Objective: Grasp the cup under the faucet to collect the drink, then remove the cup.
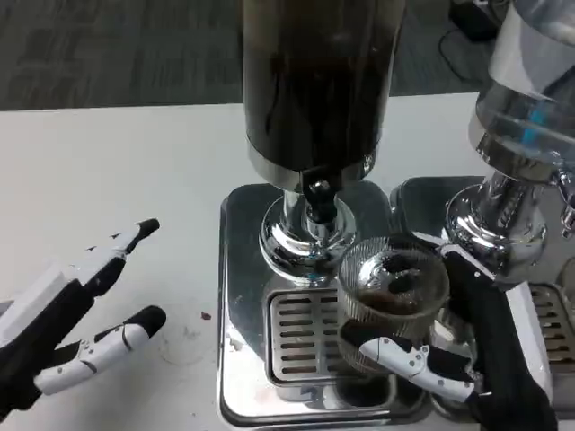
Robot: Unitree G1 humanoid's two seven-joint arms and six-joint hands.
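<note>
Right of the dispenser's faucet (316, 199), the right hand (440, 355) grips the ribbed glass cup (393, 292); left hand (85, 301) released.

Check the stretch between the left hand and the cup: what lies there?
Head view: bare white table, then the dispenser's metal base edge and drip grate, between left hand and cup.

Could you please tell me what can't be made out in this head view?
- Dispenser tank: top cut off by the edge.
- Second dispenser: cropped at right, blurred.
- Right hand: palm hidden behind the cup.
- Left hand: wrist cut off by the left edge.
</note>
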